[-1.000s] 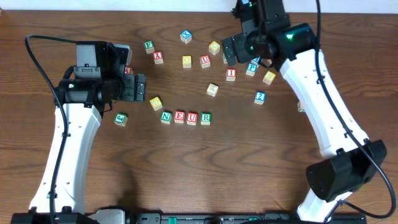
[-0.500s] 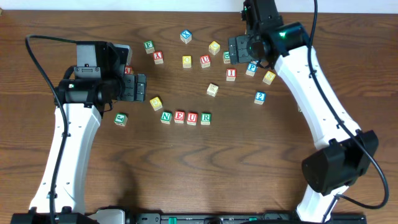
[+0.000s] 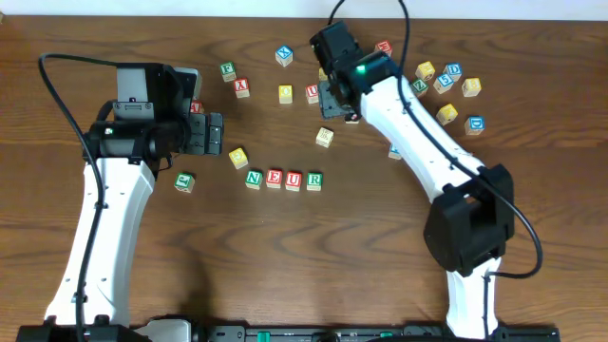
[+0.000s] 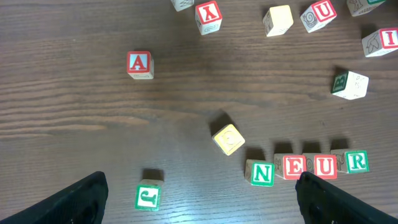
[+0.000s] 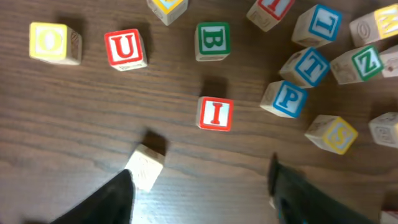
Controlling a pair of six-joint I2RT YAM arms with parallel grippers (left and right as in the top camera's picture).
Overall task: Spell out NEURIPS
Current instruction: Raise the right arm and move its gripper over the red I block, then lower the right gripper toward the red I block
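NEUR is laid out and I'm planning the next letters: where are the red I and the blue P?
red I (image 5: 215,114), right wrist view, on its lettered face.
blue P (image 5: 287,98), right wrist view, on its lettered face.

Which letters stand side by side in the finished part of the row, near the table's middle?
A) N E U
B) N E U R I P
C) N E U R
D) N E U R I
C: the row reads N, E, U, R, and the I cube lies apart among the loose cubes.
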